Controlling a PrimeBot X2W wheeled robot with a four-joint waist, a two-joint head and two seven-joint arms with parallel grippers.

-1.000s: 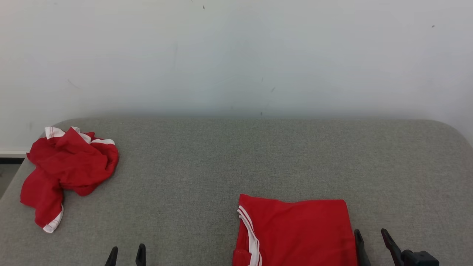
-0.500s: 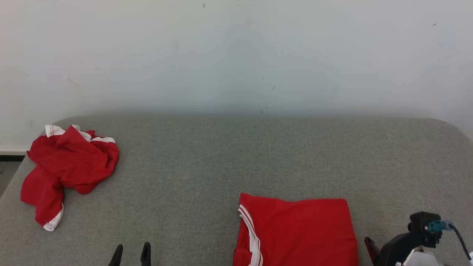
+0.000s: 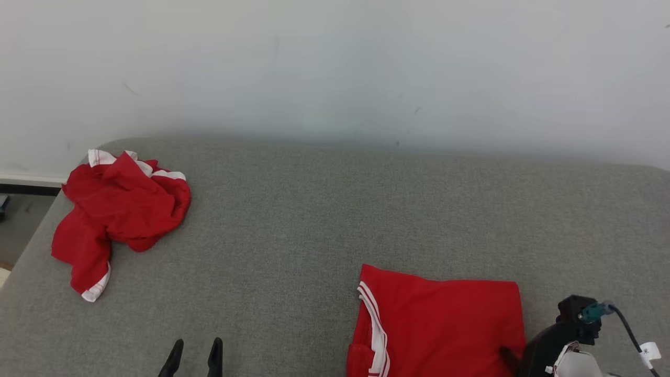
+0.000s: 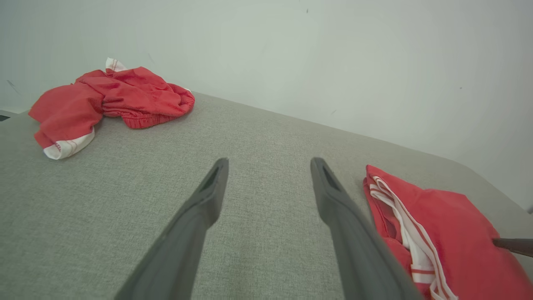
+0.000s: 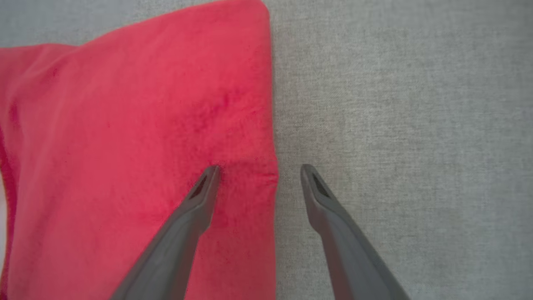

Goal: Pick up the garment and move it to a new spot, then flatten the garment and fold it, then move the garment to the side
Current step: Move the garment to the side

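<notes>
Surface: grey fabric-covered top [image 3: 324,209] with a rounded far corner, set against a pale wall [image 3: 335,63].
Folded garment: red with white stripe trim [image 3: 445,324], lying flat as a neat rectangle at the near right of the surface. Its striped edge faces the robot's left, and its near part runs off the bottom of the head view.
Crumpled garment: red with white cuffs [image 3: 120,209], heaped at the far left corner of the surface, well apart from the folded garment.
Left gripper: [image 4: 269,160] fingers spread wide and holding nothing. It hangs over bare grey fabric near the front edge, left of the folded garment and not touching it.
Right gripper: [image 5: 260,168] fingers spread wide, pointing down at the folded garment's right-hand edge and straddling it. One fingertip is over the red cloth and the other over the grey surface just beside it.
Contact: the cloth shows a slight pucker at the edge between the two fingertips. Nothing is clamped. Whether the tips press on the cloth cannot be told.
Right wrist fittings: a dark housing with a teal connector [image 3: 591,312], a black cable and a small white tag [image 3: 649,350], at the lower right of the head view.
</notes>
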